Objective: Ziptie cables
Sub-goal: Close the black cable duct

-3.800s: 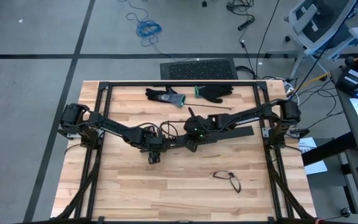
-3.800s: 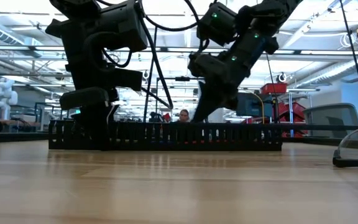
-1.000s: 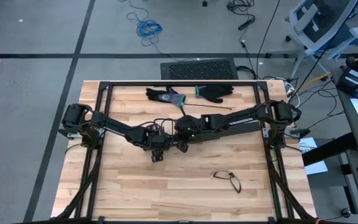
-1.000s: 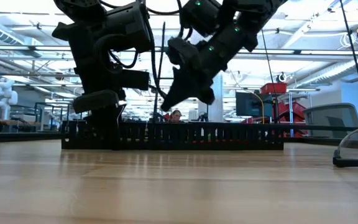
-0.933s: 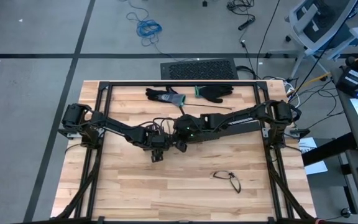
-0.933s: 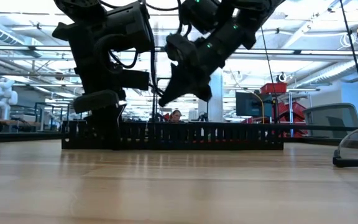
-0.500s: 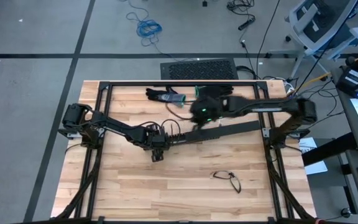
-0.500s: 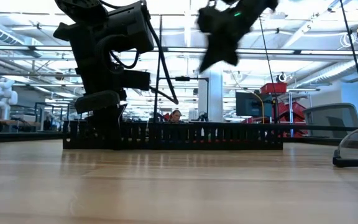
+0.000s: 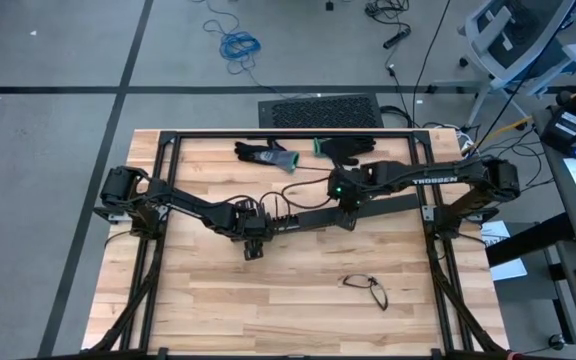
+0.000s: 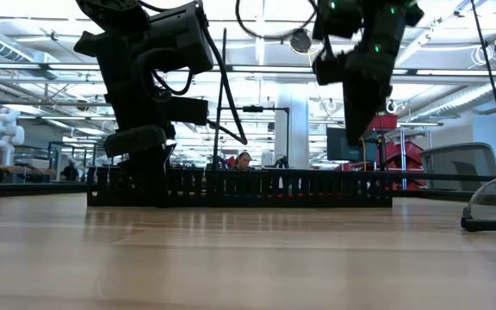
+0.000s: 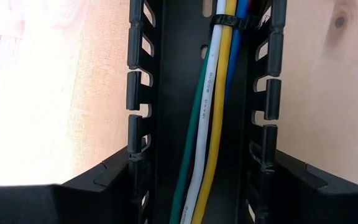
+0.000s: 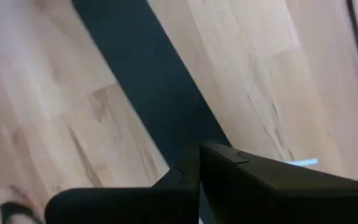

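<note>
The cables (image 11: 211, 118) lie in the duct (image 11: 166, 106) your left gripper (image 9: 252, 240) clamps, right gripper (image 9: 346, 210) fingers together above; next, fetch another tie.

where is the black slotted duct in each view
high view: black slotted duct runs slantwise across mid-table.
low view: a long low comb-like wall across the table.
left wrist view: fills the centre, cables inside.
right wrist view: dark diagonal band, likely it.
Shared landmark: the left pincer, straddling the duct's left end.
</note>
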Robot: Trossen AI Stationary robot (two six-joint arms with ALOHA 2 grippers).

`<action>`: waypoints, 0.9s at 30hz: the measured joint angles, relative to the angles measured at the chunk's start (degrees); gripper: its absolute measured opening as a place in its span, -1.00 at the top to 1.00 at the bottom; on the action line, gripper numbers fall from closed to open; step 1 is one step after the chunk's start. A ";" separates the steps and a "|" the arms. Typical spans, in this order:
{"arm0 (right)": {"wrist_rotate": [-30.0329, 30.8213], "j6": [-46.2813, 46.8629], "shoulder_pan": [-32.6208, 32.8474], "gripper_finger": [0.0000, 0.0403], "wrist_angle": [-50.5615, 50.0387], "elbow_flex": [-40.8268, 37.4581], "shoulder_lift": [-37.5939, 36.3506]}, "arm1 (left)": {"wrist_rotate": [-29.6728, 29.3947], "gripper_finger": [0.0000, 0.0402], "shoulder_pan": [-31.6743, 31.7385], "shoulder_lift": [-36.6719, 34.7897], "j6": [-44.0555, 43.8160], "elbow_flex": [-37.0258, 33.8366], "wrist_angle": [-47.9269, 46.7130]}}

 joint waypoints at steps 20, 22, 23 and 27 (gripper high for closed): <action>-6.09 7.18 1.26 1.00 34.03 -9.94 12.83 | 0.15 -0.29 0.07 0.00 -0.09 -0.07 -0.18; -6.64 7.44 1.76 1.00 34.35 -8.66 14.14 | 0.17 -0.29 0.12 0.00 -0.09 -0.04 -0.20; -7.01 7.13 1.89 1.00 34.59 -7.96 14.58 | 0.20 -0.29 0.20 0.01 -0.07 -0.04 -0.20; -7.03 6.34 2.56 1.00 34.85 -5.68 15.68 | 0.31 -0.29 0.40 0.01 0.16 -0.04 -0.17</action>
